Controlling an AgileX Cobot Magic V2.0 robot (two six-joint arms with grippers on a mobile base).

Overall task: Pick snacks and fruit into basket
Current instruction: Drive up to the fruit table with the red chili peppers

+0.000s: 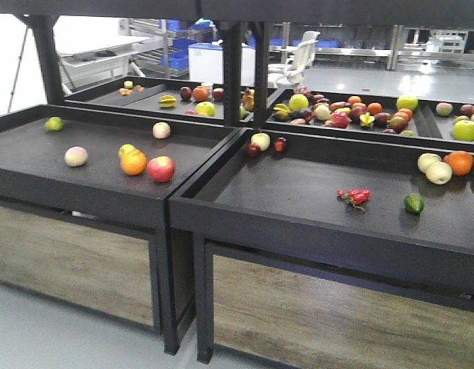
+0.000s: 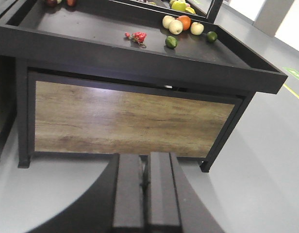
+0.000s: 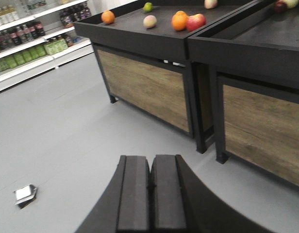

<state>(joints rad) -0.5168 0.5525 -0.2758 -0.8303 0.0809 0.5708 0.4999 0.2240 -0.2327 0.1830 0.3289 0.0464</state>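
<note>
Your left gripper (image 2: pixel 145 191) and right gripper (image 3: pixel 150 194) are clenched and empty, well below the display table (image 1: pixel 29 157), where the red apple (image 1: pixel 161 167) lies; no basket shows. Open the jaws before reaching, or you may knock the apple rolling

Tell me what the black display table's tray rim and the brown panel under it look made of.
Black tray rim: probably painted metal or coated board; matte, even black, crisp square edges. Brown panel: wood or wood-look laminate, semi-gloss; streaky grain with a pale glare across it.
</note>
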